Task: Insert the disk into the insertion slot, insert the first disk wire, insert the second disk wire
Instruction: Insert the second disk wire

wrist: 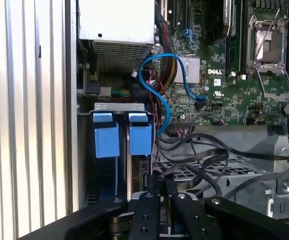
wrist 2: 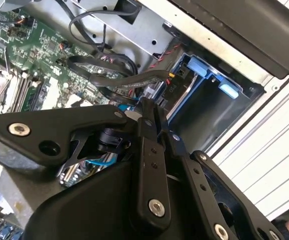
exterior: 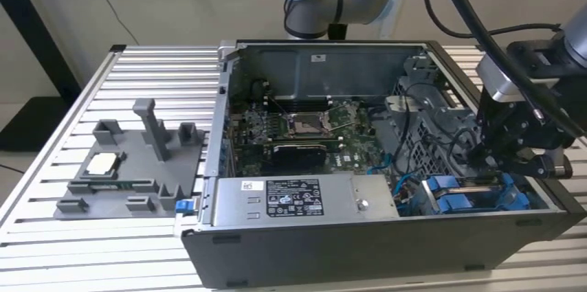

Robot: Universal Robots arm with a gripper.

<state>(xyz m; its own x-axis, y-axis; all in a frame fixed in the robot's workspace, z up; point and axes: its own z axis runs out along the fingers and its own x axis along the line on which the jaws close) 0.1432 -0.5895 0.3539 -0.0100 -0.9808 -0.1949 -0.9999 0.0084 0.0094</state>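
Observation:
My gripper point(exterior: 482, 167) reaches down into the open computer case on the exterior view's right. Right below it sits the disk point(exterior: 458, 199) in its blue carrier frame, seated in the grey sheet-metal insertion slot point(exterior: 543, 199). In the first wrist view the blue carrier tabs point(wrist: 140, 136) stand upright under the slot's metal bracket point(wrist: 115, 106). A blue disk wire point(wrist: 164, 107) loops from the board down toward the fingertips. The fingers point(wrist: 145, 212) stand close together at the disk's end, gripper point(wrist 2: 147, 106) shut with a black cable at its tips.
The grey power-supply box point(exterior: 303, 199) lies beside the slot. The motherboard with its silver socket point(exterior: 307, 124) fills the case floor. Black cables point(wrist: 209, 155) cross over a metal cage next to my fingers. A grey fixture plate point(exterior: 128, 168) rests on the ribbed table point(exterior: 55, 237).

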